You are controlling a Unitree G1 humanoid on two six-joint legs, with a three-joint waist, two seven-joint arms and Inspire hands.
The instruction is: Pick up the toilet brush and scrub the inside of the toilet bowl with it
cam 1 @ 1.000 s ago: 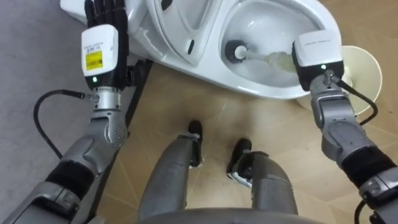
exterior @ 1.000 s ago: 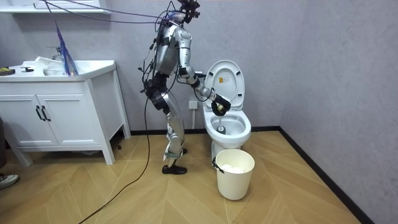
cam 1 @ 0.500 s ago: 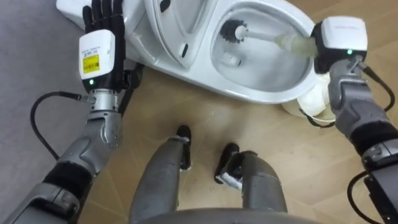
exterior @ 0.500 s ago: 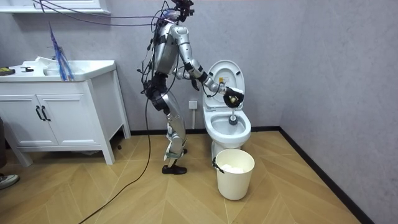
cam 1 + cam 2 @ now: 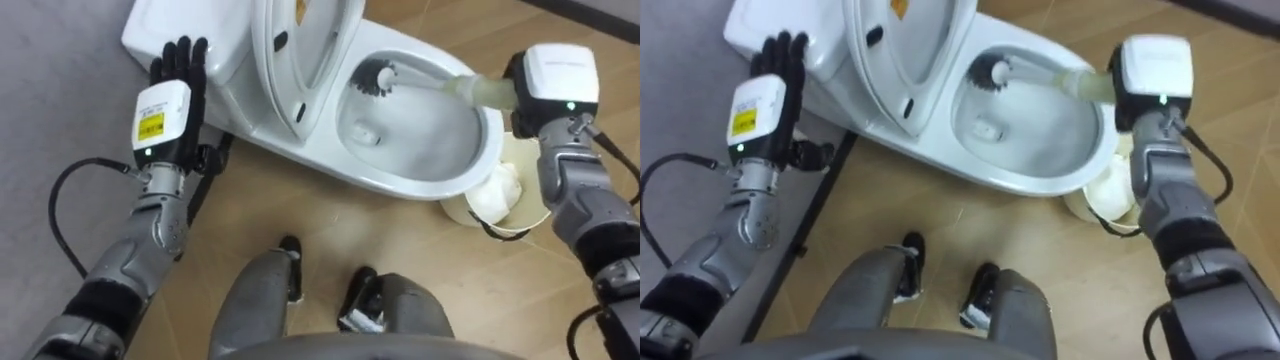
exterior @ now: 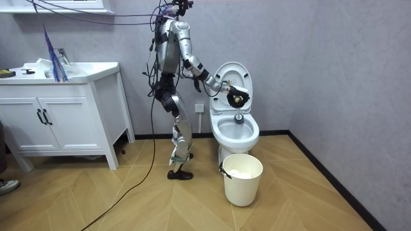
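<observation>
Brush (image 5: 440,85) spans bowl (image 5: 405,186), bristles (image 5: 375,77) toward raised seat (image 5: 300,50), handle in right robot hand (image 5: 555,85)

The toilet (image 5: 430,185) is finished in plain white. The toilet brush (image 5: 375,77) is seen with a black head on a pale, cloudy handle. The left hand (image 5: 170,95) is coloured black, with a yellow label on a white plate; the right hand (image 5: 555,85) is backed in white. The bin (image 6: 243,183) is coloured cream, and the floor (image 6: 128,199) is patterned in tan herringbone.

left hand (image 5: 168,100) raised, fingers straight; right hand (image 5: 555,85) outstretched, fingers gripping.
</observation>
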